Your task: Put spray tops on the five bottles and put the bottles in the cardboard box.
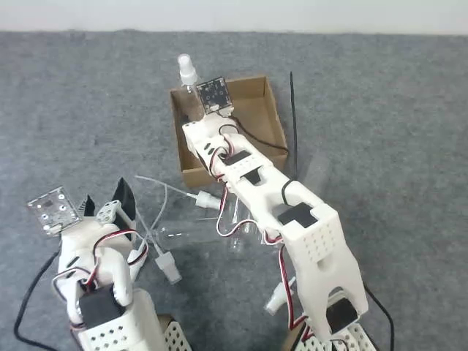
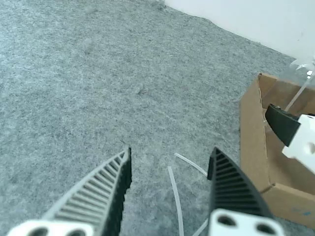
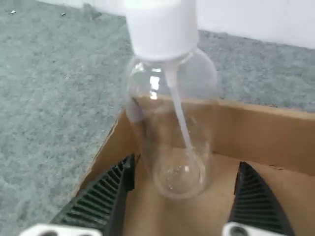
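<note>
1 capped bottle (image 3: 170,113) is standing upright in the cardboard box (image 3: 256,132) corner, likely leaving room for 4 more. Right gripper (image 3: 186,167) is straddling it part open, not touching. Left gripper (image 2: 171,152) is hanging open, empty, above the table (image 2: 74,73).

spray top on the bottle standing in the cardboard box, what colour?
White spray top on a clear bottle; the right wrist view shows it best.

The left gripper (image 2: 171,153) has its jaws part open, and the left arm (image 1: 99,263) behind it is folded back. The right gripper (image 3: 187,164) is also part open, with the right arm (image 1: 292,212) behind it stretched long.
</note>
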